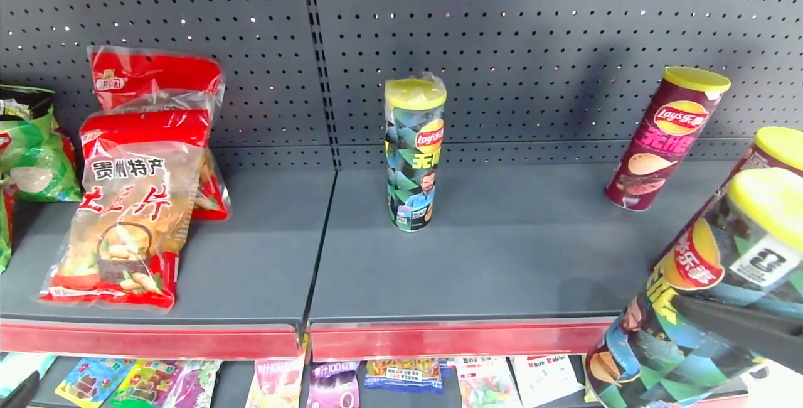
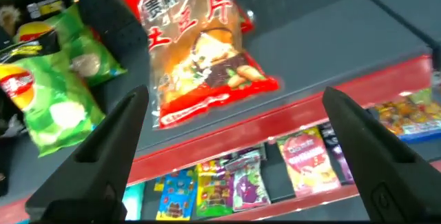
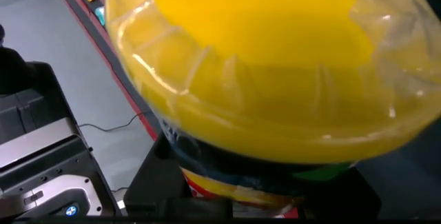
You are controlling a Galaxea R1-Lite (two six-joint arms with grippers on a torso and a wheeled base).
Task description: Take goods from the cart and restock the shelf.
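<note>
My right gripper (image 1: pixel 731 326) is shut on a blue-green chips can with a yellow lid (image 1: pixel 696 289), held tilted in front of the shelf's right end. Its film-wrapped lid (image 3: pixel 262 52) looms close in the right wrist view. On the grey shelf (image 1: pixel 502 257) a matching can (image 1: pixel 414 154) stands upright at the middle. A maroon can (image 1: pixel 665 138) leans near the back right, and another yellow-lidded can (image 1: pixel 775 147) peeks out behind the held one. My left gripper (image 2: pixel 234 162) hangs open and holds nothing, low in front of the shelf's left part.
Red peanut bags (image 1: pixel 135 207) lean at the shelf's left, beside green chip bags (image 1: pixel 31 144). A red price rail (image 1: pixel 452 336) runs along the shelf's front edge. Small candy packs (image 1: pixel 401 376) fill the shelf below. Grey equipment (image 3: pixel 41 169) stands on the floor.
</note>
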